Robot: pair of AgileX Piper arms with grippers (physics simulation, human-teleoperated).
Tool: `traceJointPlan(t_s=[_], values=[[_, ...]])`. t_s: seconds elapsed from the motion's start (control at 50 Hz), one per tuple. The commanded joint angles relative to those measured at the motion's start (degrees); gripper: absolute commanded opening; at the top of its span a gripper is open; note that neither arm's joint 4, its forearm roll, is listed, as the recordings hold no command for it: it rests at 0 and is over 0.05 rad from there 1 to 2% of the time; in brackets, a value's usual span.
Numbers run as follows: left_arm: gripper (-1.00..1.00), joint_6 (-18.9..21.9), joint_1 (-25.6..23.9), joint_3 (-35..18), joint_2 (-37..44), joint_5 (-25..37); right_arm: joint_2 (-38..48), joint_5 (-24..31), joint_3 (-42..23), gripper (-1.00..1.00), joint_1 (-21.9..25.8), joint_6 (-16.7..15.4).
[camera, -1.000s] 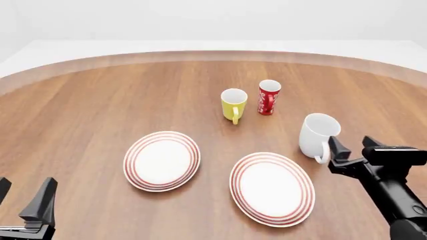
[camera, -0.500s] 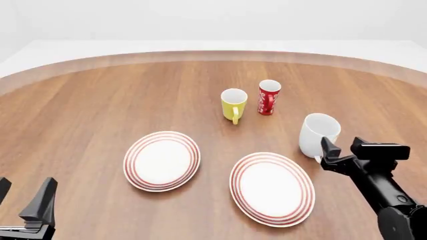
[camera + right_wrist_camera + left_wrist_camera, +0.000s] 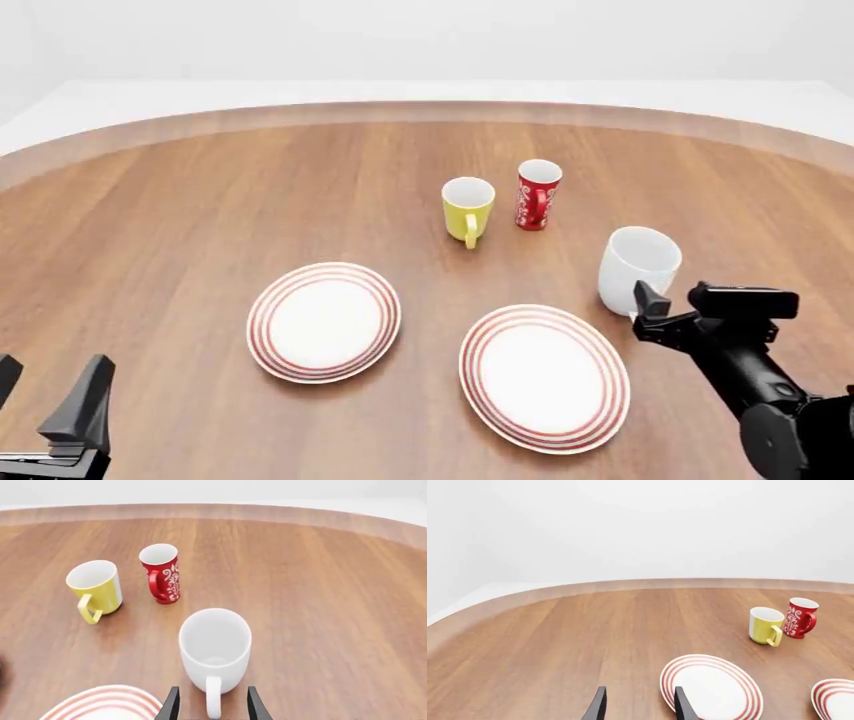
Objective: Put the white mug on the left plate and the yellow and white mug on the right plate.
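Pale walls and a round wooden desk [image 3: 200, 200] set the scene, on which three mugs and two red-ringed plates are laid out.

The white mug [image 3: 637, 268] is seen upright at about 3 o'clock from the desk's middle, its loop handle [image 3: 213, 698] turned toward the right hand [image 3: 675, 306]. The yellow and white mug [image 3: 467, 209] stands at about 12 o'clock, with a slim red mug [image 3: 538, 194] just beside it on the 3 o'clock side. The left plate [image 3: 324, 321] and the right plate [image 3: 545, 377] lie bare at roughly 7 and 5 o'clock.

A knock is judged the chief risk: the handle is framed between the right hand's parted fingers [image 3: 171, 705] in the right wrist view, and an off-centre closure could twist or tip the mug rather than seize it. A grip on the handle alone may also let the heavy mug swing during the carry, and the right plate would have to be passed on the way to the left one.

The right arm is reached forward and low, its hand parted and close to the handle. The left hand [image 3: 51, 400] is held back at the 7 o'clock edge, fingers apart, clear of everything.
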Motion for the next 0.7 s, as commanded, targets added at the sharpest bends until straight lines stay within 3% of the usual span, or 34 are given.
traceJointPlan(t_s=[0.02, 0.64, 0.66, 0.7], values=[[1.0, 0.0, 0.0, 0.0, 0.0, 0.0, 2.4, -0.3, -0.75, 1.0, -0.23, 0.08], [1.0, 0.0, 0.0, 0.0, 0.0, 0.0, 9.66, -1.5, -2.91, 1.0, 0.54, 1.36], [1.0, 0.0, 0.0, 0.0, 0.0, 0.0, 9.23, -1.83, -2.57, -1.0, -0.13, 1.26], [1.0, 0.0, 0.0, 0.0, 0.0, 0.0, 8.0, -1.87, -2.0, -1.0, -0.21, 1.44]])
